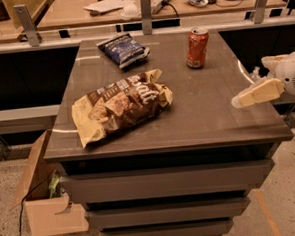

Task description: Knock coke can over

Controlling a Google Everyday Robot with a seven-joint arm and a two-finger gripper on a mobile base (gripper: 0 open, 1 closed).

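Coke can (197, 48) upright on table (213, 121), far right part, near back edge. Dark blue snack bag (123, 49) to its left, big chip bag (120, 105) mid-table. Gripper (249, 82) at table's right edge, well apart from can, fingers (258, 92) spread.

The coke can (197, 48) is red-orange with pale markings, on a grey worktop (212, 118). The end effector (240, 101), front-right of the can, is cream-white. The chip bag (120, 105) is tan and brown; the snack bag (122, 49) dark blue.
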